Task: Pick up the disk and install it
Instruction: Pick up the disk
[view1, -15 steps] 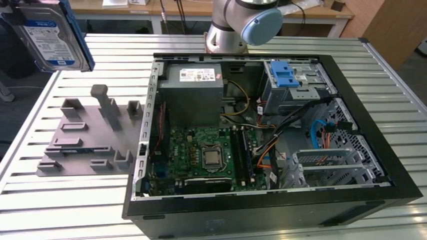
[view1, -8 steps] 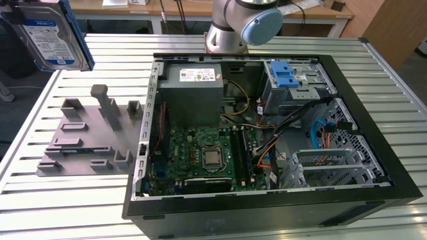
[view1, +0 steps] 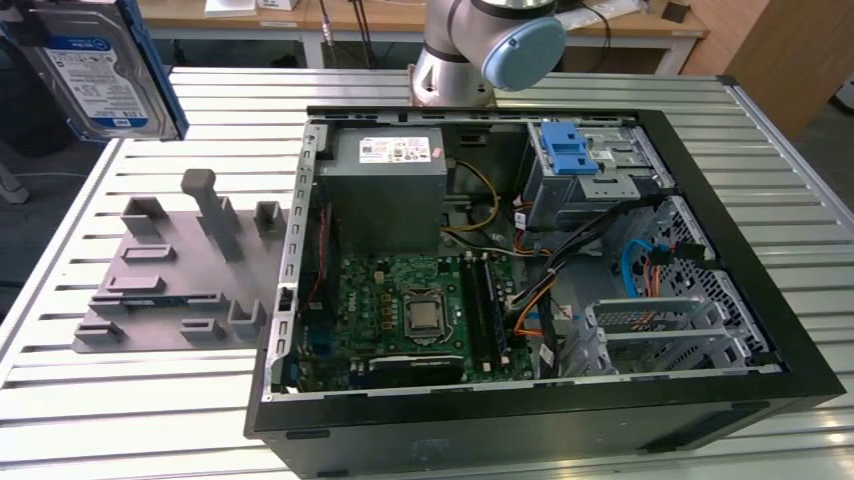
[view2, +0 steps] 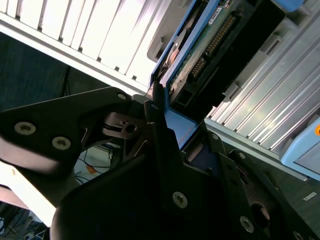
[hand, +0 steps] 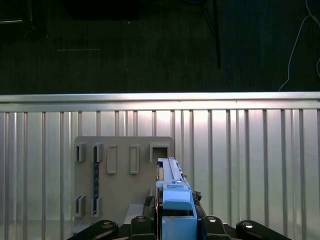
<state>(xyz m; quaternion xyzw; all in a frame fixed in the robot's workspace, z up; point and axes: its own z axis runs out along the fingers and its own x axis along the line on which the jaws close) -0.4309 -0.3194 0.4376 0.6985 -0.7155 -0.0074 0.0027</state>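
Nearest us in the exterior view we log the computer case (view1: 534, 425): black, lying on its side with the panel off, on the slatted metal table (view1: 134, 420).

Contents, front to back:
- a green motherboard (view1: 400, 310), flat on the floor of the case
- orange and blue cables (view1: 641, 265), looping at the exterior view's right of the board
- a grey power supply (view1: 387, 190) with a white sticker, in the far corner at the exterior view's left
- a metal drive cage (view1: 594, 165), in the far corner at the exterior view's right, carrying a bright blue latch (view1: 571, 155)

Just beside the case, at the exterior view's left, we list a grey fixture plate (view1: 160, 280) with raised posts and slots, lying flat on the table. Beyond the case we record the arm (view1: 481, 45), rising at the table's far edge.

We enter the disk (view1: 94, 65) at the exterior view's upper left. It hangs clear of the table and well apart from the case, with its label toward us and a blue rail along its edge.

In both wrist views the gripper (view2: 182, 125) is clamped on the disk, with a black finger (view2: 160, 130) pressed against the blue rail. In the first wrist view we see the disk edge-on, standing out from the gripper, with the fixture plate on the table beyond it.
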